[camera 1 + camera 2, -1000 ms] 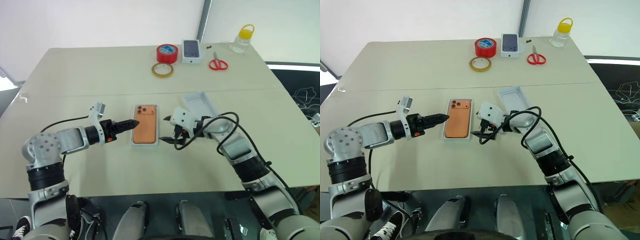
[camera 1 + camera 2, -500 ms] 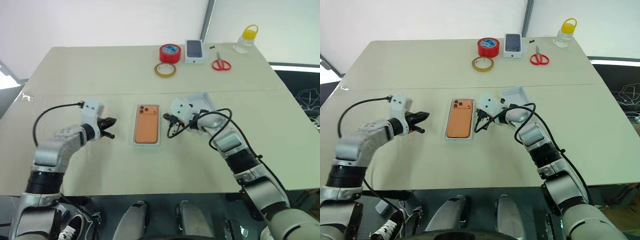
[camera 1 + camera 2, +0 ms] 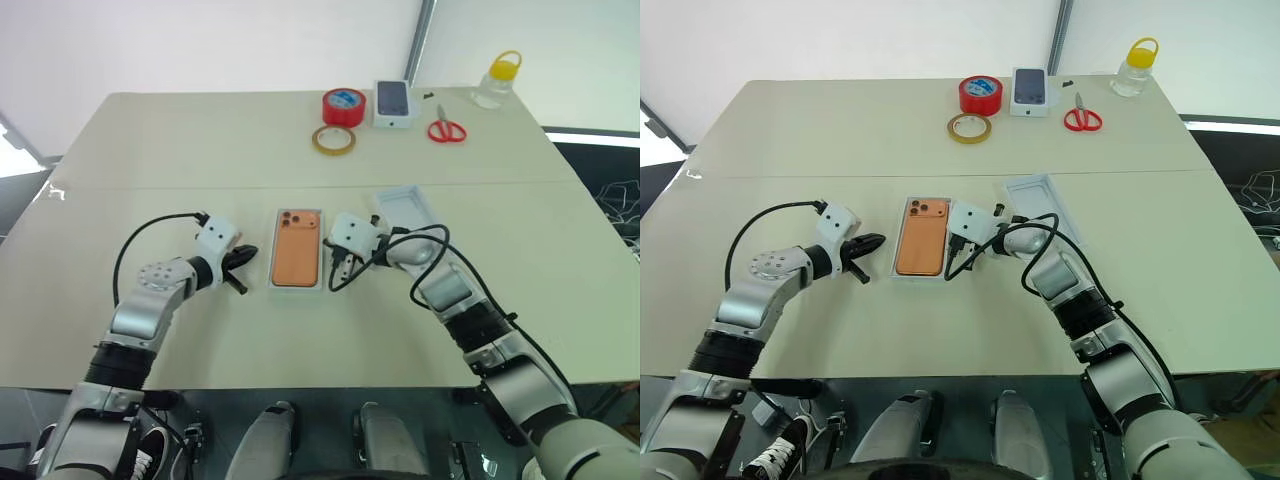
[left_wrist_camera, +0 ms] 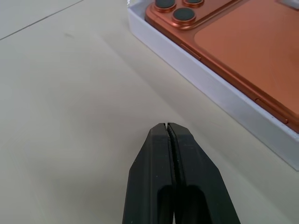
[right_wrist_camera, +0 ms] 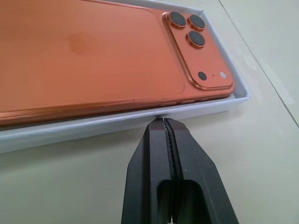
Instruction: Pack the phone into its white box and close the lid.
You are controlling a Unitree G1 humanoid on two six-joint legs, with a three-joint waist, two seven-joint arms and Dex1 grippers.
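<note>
The orange phone (image 3: 297,247) lies back up, lenses at the far end, inside the shallow white box (image 4: 210,88) at mid-table. My left gripper (image 4: 167,126) is shut and holds nothing. It hovers low over the table just off the box's left wall, pointing at it. My right gripper (image 5: 163,121) is also shut and holds nothing, its tips right at the box's right wall (image 5: 93,125), near the lens end. The white lid (image 3: 405,207) lies inside up on the table, just beyond my right wrist.
At the table's far side stand a red tape roll (image 3: 342,105), a tan tape ring (image 3: 333,140), a small white box with a dark phone picture (image 3: 393,103), red scissors (image 3: 447,130) and a yellow-capped bottle (image 3: 497,80). A black cable loops around my right wrist.
Both grippers have gone from open to shut. My left hand rolled over, pulled back from the box, sank and came near it again. My right gripper edged up to the box's right wall.
</note>
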